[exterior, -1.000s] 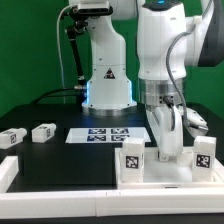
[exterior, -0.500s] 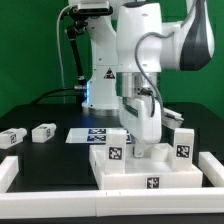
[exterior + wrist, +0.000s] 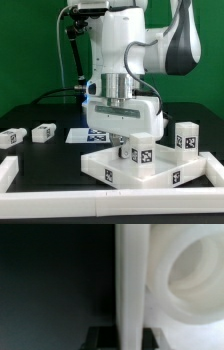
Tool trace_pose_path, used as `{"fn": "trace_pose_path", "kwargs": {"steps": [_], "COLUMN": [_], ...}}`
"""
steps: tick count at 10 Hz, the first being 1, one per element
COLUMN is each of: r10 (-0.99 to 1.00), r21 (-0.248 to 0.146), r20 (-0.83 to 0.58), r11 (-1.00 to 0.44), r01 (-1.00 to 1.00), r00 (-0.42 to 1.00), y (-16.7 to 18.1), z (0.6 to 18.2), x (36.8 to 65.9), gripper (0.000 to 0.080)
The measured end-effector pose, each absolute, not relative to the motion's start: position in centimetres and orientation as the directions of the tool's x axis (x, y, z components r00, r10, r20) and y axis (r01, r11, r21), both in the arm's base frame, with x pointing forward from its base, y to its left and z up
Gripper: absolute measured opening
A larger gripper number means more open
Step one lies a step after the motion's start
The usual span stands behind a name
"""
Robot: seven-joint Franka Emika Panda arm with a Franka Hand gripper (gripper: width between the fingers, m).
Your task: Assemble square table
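Compared with half a second ago, the tabletop (image 3: pixel 148 178) is turned so that a corner faces the camera, and the arm has swung toward the exterior view's left. Nearest lies a long white bar (image 3: pixel 100 205), smooth and square-edged, on the matte black table (image 3: pixel 50 162). Behind it sits the tabletop, a white plastic slab with a raised rim and black-and-white tags on its sides. Two blocky tagged legs stand on it, one near (image 3: pixel 140 152), one farther (image 3: pixel 187 137). The claw (image 3: pixel 124 149) reaches down beside the near leg. In the wrist view its dark fingers (image 3: pixel 97 335) are closed on the thin upright rim (image 3: pixel 130 280), beside a rounded hole (image 3: pixel 190 280). Farther off lie two loose legs (image 3: pixel 44 131) (image 3: pixel 12 137) and the flat marker board (image 3: pixel 84 135).
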State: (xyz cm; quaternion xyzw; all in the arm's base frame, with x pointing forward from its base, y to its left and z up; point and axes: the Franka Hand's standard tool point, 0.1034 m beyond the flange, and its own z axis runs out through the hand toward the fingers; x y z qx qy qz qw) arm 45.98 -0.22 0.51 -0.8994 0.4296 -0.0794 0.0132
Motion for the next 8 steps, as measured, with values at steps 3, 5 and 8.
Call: {"fn": "trace_pose_path", "kwargs": {"steps": [3, 5, 8], "r10": [-0.577, -0.498, -0.312], "r21": [-0.052, -0.038, -0.005], "r20": [0.134, 0.142, 0.146], "r11": [-0.816, -0.867, -0.949], "r01": [-0.575, -0.498, -0.315], "r00": [0.806, 0.856, 0.939], "y": [-3.9, -4.0, -4.2], "z": [0.5, 0.5, 0.5], "x": [46.3, 46.7, 47.0], "gripper": [0.0064, 0.0064, 0.0063]}}
